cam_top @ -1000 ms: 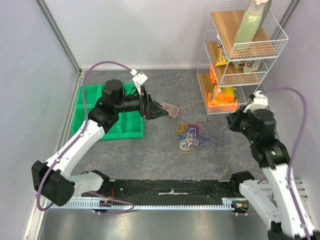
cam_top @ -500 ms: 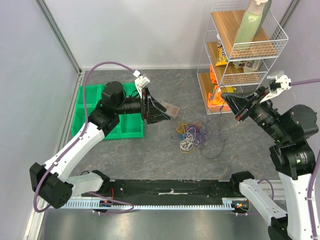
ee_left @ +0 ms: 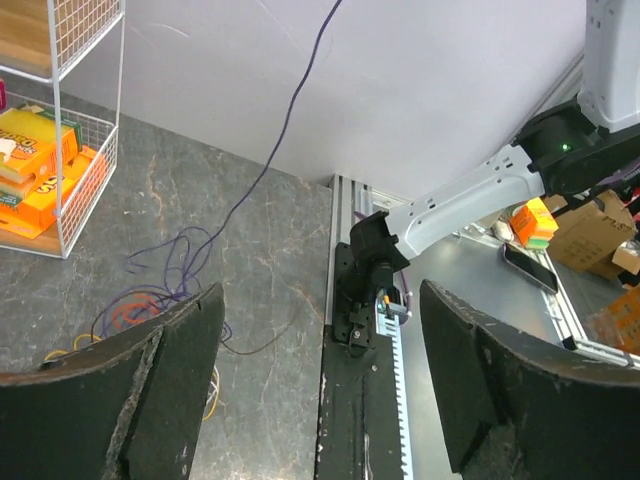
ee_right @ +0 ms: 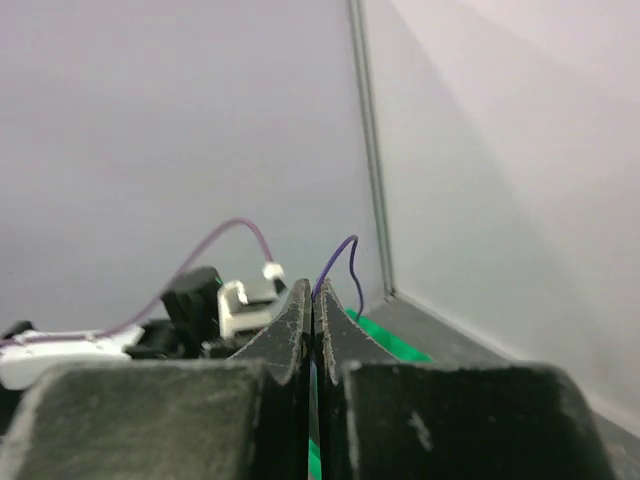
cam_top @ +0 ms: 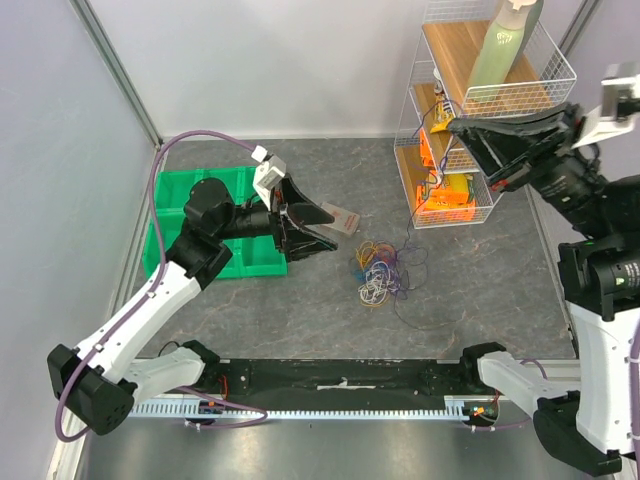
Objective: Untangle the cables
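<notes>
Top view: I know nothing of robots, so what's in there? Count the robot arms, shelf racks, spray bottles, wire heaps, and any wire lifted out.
Robot arms: 2 (left arm, right arm)
Wire shelf rack: 1
Spray bottle: 1
Heap of cables: 1
Purple cable rising from the heap: 1
Total: 6

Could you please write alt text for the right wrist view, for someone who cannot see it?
The right gripper is shut on a thin dark purple cable, whose short loop arches above the fingertips. Behind it, out of focus, are the left arm, a green bin and pale grey walls.
</notes>
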